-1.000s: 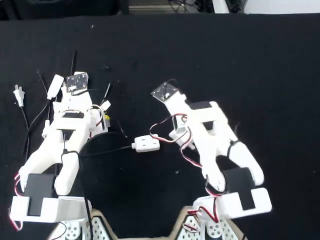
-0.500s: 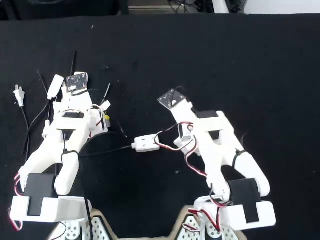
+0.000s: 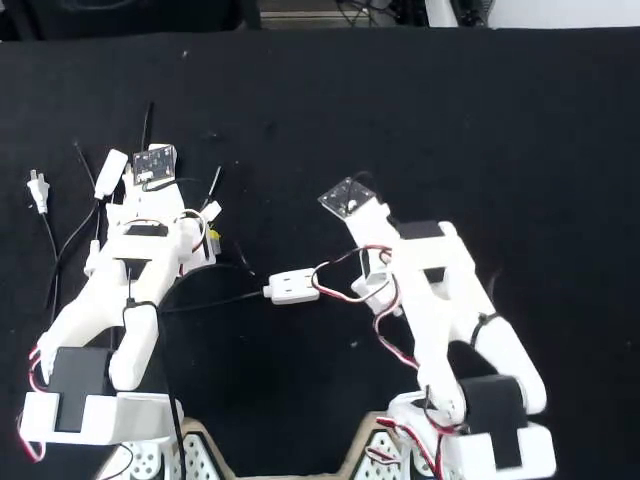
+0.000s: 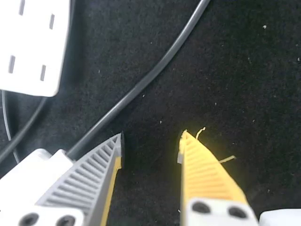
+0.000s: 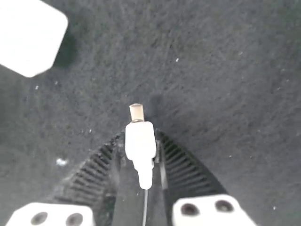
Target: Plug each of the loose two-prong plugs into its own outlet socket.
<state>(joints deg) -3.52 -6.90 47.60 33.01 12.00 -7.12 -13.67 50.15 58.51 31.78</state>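
My right gripper [image 5: 139,137] is shut on a small white plug [image 5: 139,143], whose metal prong [image 5: 136,112] points out over the black cloth. From above, that gripper [image 3: 346,198] hangs mid-table, to the right of a white outlet block [image 3: 292,287]. My left gripper [image 4: 151,141] is open just above the cloth with nothing between its fingers. A white socket block [image 4: 33,42] with slot pairs lies close ahead of it, and a black cable [image 4: 141,87] runs past. Another loose plug [image 3: 38,188] on a black cord lies at the far left.
A white strip [image 3: 110,172] lies beside the left gripper [image 3: 152,165], among several black cords. The corner of a white block [image 5: 28,37] shows ahead of the right gripper. Bare black cloth [image 3: 480,120] covers the back and right of the table.
The right arm has swung a little to the right and drawn back toward its base, carrying the white plug. The left arm has not moved.
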